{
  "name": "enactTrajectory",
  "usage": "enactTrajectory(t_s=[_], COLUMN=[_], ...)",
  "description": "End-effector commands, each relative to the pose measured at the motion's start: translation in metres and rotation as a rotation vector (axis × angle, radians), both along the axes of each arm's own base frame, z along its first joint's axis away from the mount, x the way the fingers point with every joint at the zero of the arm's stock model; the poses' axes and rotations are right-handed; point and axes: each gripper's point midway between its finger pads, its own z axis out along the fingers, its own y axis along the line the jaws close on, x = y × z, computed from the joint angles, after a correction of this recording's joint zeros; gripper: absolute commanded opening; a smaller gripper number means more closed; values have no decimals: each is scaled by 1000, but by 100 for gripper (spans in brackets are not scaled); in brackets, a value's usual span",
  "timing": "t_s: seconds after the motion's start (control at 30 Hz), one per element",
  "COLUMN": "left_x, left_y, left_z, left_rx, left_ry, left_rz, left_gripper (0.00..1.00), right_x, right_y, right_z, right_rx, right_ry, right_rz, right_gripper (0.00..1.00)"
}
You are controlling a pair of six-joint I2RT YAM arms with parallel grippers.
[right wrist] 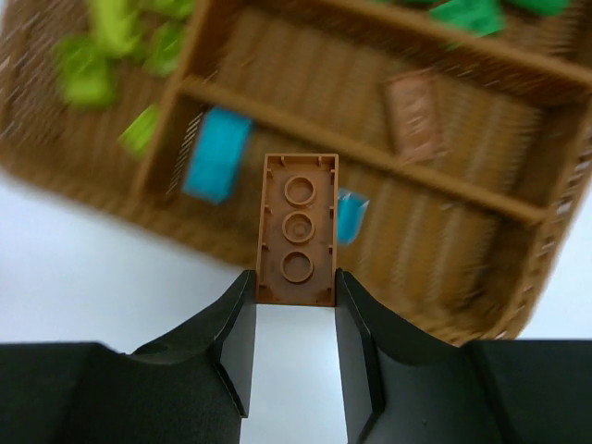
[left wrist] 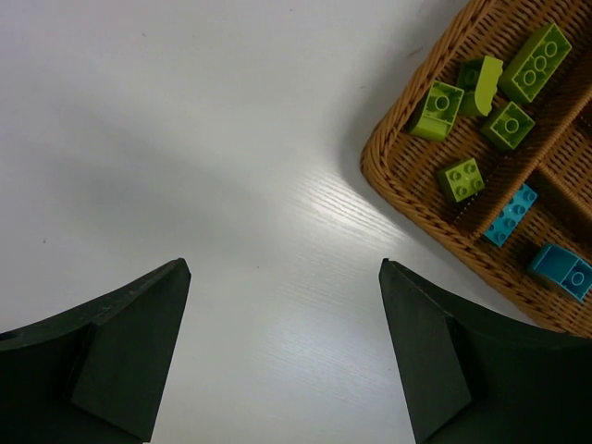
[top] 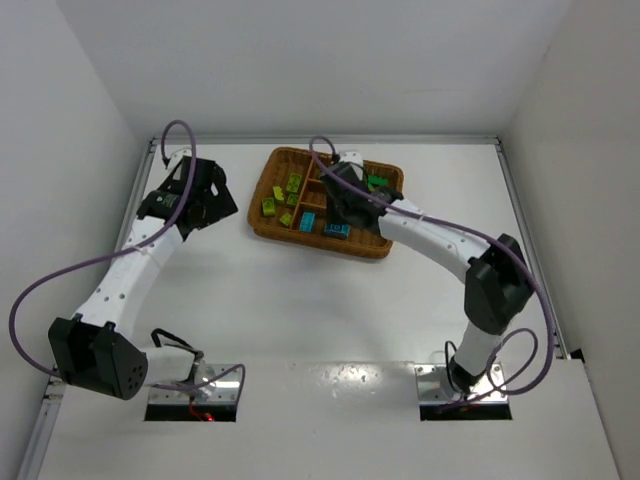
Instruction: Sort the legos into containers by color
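Legos spread among the compartments of a brown wicker tray, toward the far side of a white table. Right arm stretched from its base forward and leftward, elbow bent, wrist over the middle of the tray. Left arm angled forward to a spot just left of the tray, wrist camera looking down at bare tabletop. Left gripper spread wide, nothing between the fingers, touching nothing, the tray's corner just beside it. Right gripper clenched on the short end of a brown brick, three round rings showing on its face, long axis pointing away from the fingers, seen over the tray's near rim and nearest slot; height above the wicker impossible to judge. In the long section, lime bricks. In the nearest slot, blue bricks; in the middle slot, a second brown brick, lying flat; in the farthest slot, green bricks, partly cut off by the frame edge.
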Motion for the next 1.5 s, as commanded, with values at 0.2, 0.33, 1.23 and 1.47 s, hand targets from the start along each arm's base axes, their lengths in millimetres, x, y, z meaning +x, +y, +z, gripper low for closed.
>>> enactTrajectory(t_s=[0.2,0.33,1.23,1.47], left_x=[5,2,17,3], left_y=[-11,-14,-167,-212], left_z=[-28,-39,-77,-74], left_rx=[-12,-22,158,153], left_ry=[91,122,204,194], left_rz=[-95,-108,-338,-441], left_gripper=[91,91,94,94], right_x=[90,110,9,-45], right_y=[-51,-55,-233,-248], right_z=[-32,-45,44,-1], right_rx=[-45,-67,-131,-121], right_ry=[29,50,38,173], right_rz=[-218,-238,-692,-729], right_gripper=[24,24,100,100])
